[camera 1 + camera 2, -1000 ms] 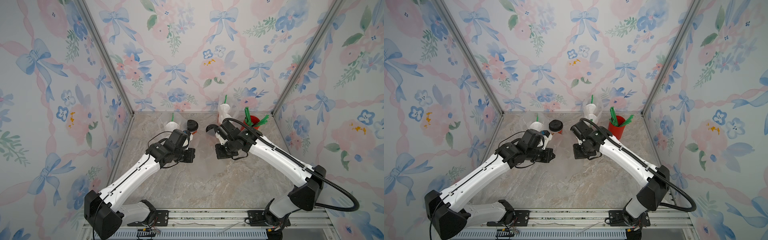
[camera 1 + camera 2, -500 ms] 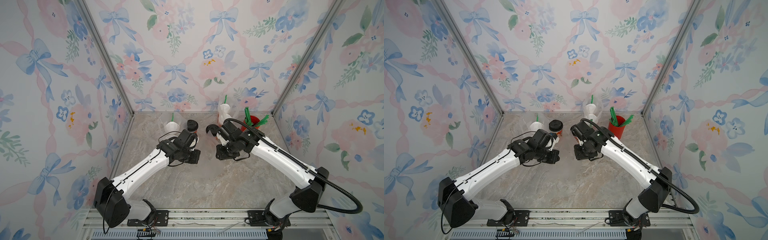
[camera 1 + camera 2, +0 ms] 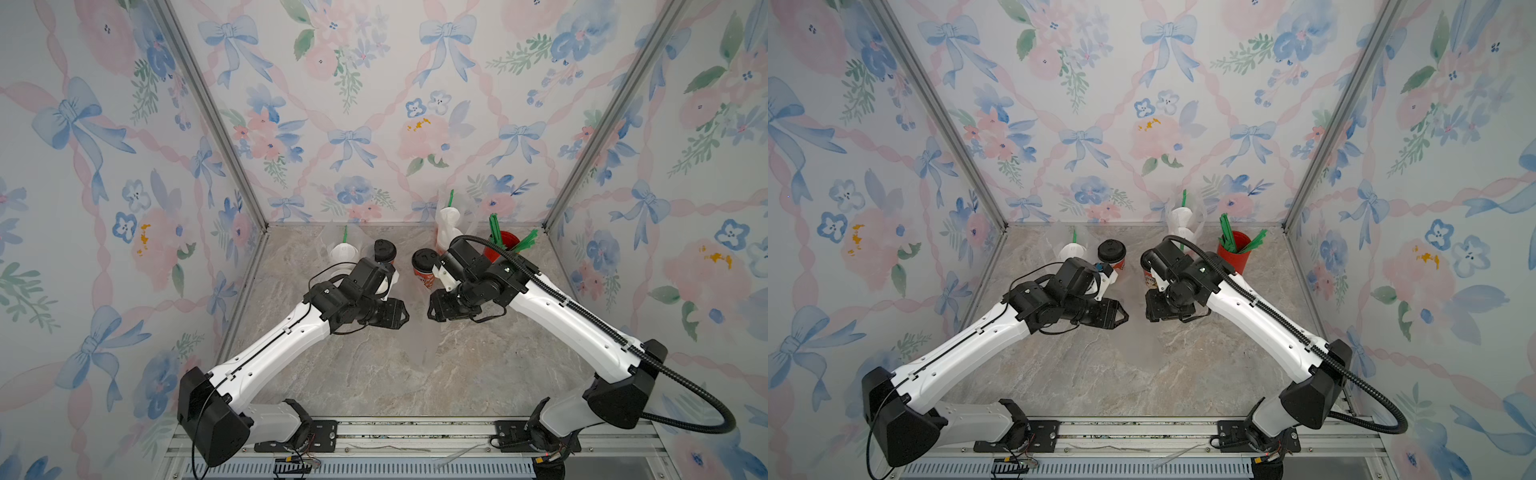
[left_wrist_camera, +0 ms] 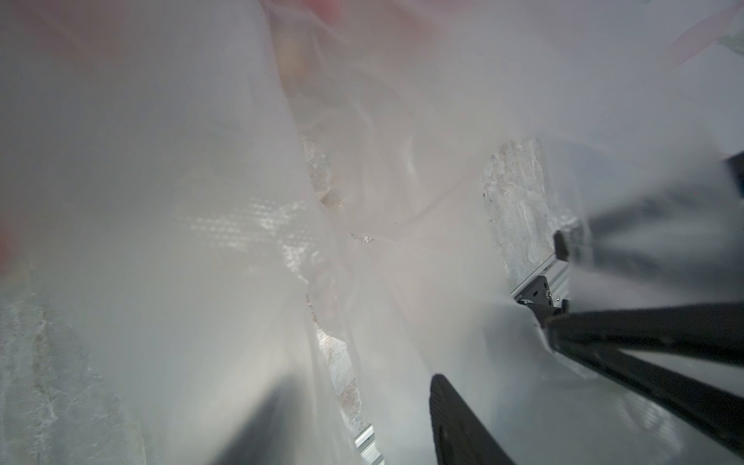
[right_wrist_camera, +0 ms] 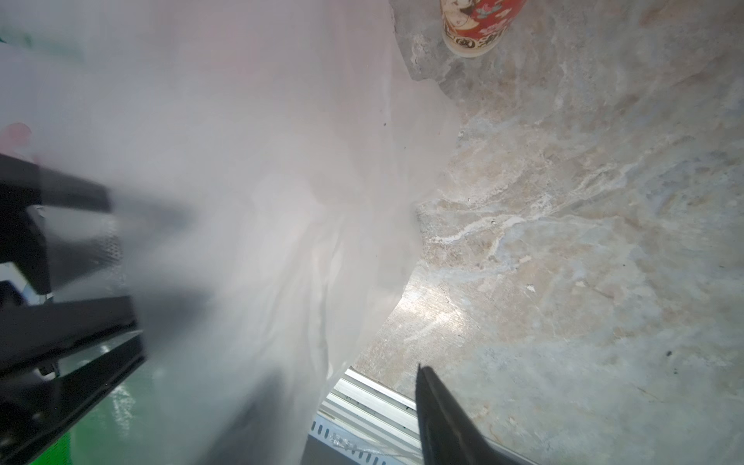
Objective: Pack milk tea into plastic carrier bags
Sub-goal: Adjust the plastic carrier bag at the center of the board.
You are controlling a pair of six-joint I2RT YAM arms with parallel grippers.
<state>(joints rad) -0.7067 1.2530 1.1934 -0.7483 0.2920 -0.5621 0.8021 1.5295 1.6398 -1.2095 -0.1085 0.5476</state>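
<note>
Veined marble tabletop [image 5: 583, 241] lies beneath a filmy, crinkled carrier bag [image 5: 261, 193].

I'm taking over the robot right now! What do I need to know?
Left gripper: open. Right gripper: open. A clear bag drapes over both and seems unheld.
White-lid cups, back left and back right, look bagged.
Black-lid cups: one stands beside the back-left cup, bagged or not unclear. The other stands on bare table.
Left to do: spread the bag and load the loose cup.
</note>
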